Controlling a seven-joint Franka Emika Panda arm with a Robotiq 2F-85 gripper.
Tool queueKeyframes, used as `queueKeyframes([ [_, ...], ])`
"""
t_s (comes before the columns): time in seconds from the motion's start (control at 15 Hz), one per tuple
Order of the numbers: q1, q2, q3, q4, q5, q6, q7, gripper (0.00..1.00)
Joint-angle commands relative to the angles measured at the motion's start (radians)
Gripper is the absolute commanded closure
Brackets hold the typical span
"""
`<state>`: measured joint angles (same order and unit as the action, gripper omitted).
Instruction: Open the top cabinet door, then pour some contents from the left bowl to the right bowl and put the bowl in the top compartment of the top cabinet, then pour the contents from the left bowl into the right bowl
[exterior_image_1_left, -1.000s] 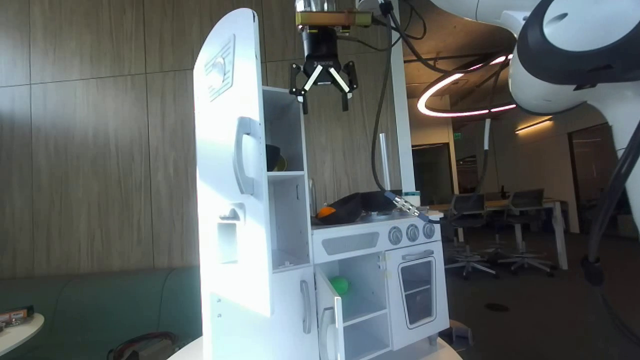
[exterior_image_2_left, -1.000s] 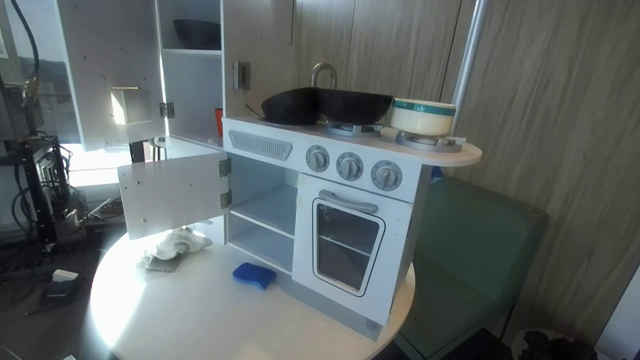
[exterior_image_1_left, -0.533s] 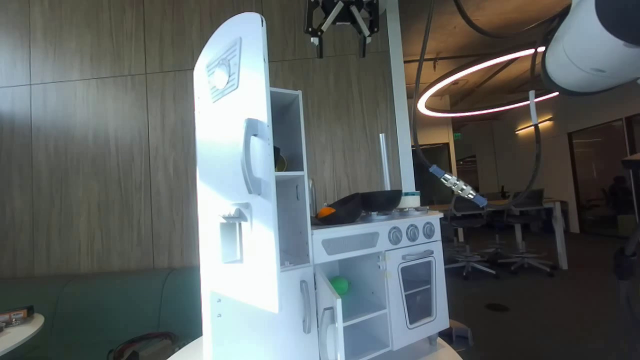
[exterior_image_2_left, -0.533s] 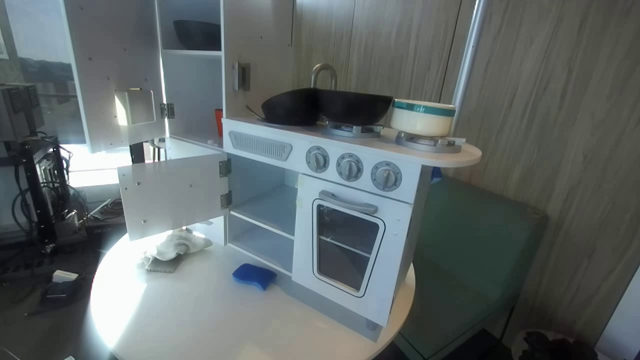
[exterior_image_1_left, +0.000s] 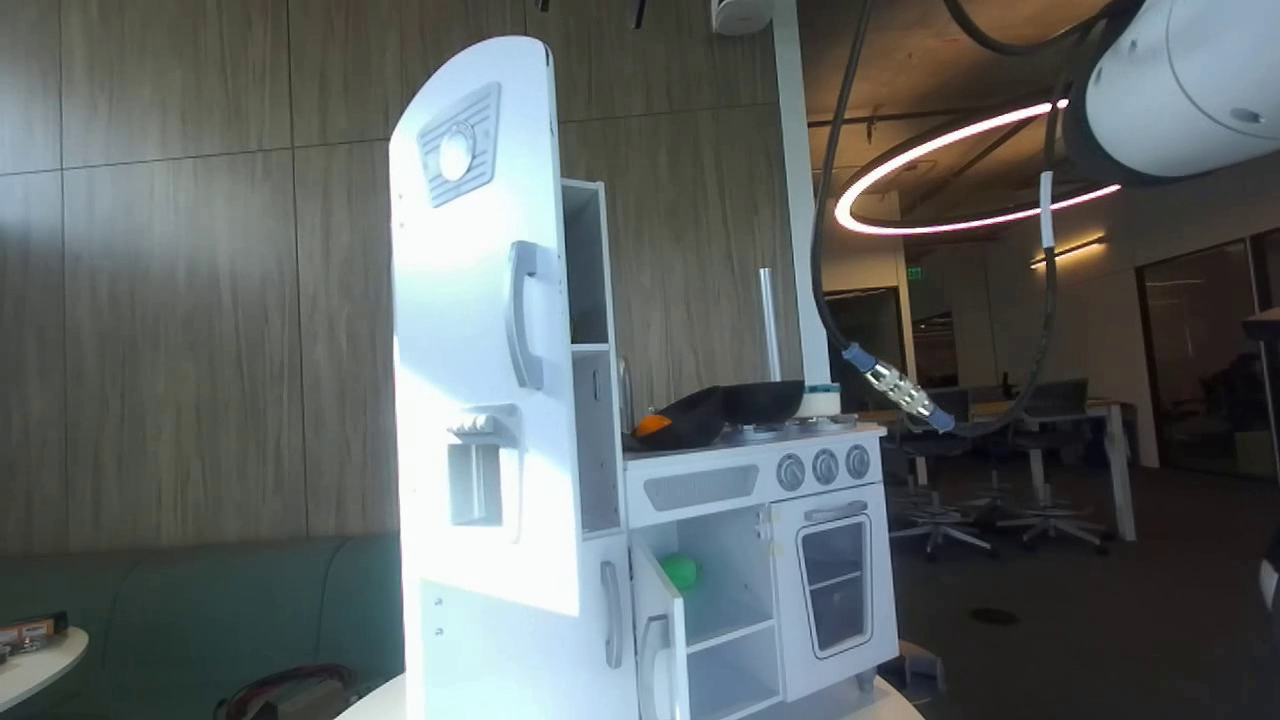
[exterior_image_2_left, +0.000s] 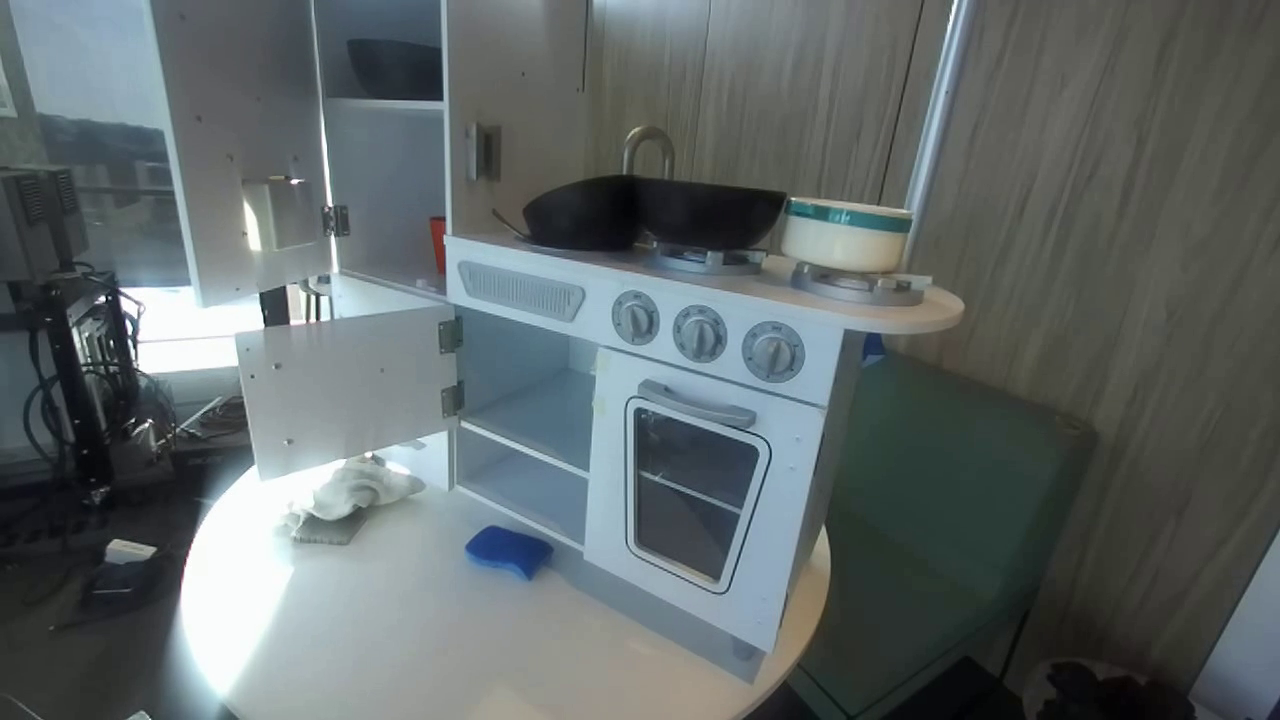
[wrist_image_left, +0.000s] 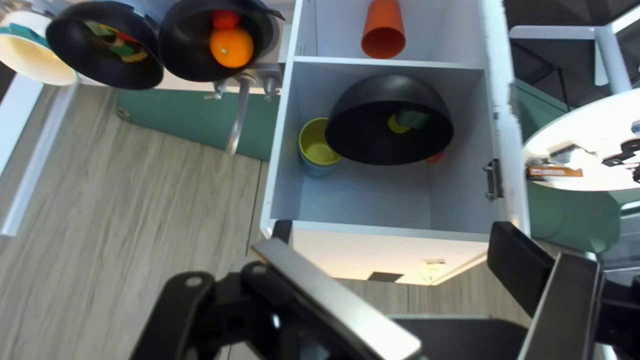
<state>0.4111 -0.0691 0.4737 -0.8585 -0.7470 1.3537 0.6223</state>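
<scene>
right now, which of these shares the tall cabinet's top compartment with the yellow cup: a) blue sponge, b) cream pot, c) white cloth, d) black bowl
d, since the wrist view shows the black bowl and the yellow cup together in the top compartment.

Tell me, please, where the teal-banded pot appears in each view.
In an exterior view: teal-banded pot, right of centre.
In an exterior view: pot upper right, on a grey burner.
In the wrist view: pot at upper left.
Shared landmark: the silver pole near it.
</scene>
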Motion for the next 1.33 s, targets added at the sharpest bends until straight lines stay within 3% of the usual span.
queueKeyframes([
  [0.0,0.036,0.044,0.084,0.016,-0.08,0.119,-0.054,0.0],
  [0.27,0.074,0.113,0.115,0.009,-0.073,0.271,-0.143,0.0],
  [0.47,0.045,0.162,0.102,-0.022,-0.011,0.365,-0.203,0.0],
  [0.8,0.002,0.197,0.064,-0.067,0.029,0.218,-0.185,0.0],
  [1.07,-0.023,0.151,0.028,-0.119,-0.007,0.076,-0.149,0.0],
  [1.27,-0.051,0.113,-0.001,-0.152,-0.002,0.041,-0.122,0.0],
])
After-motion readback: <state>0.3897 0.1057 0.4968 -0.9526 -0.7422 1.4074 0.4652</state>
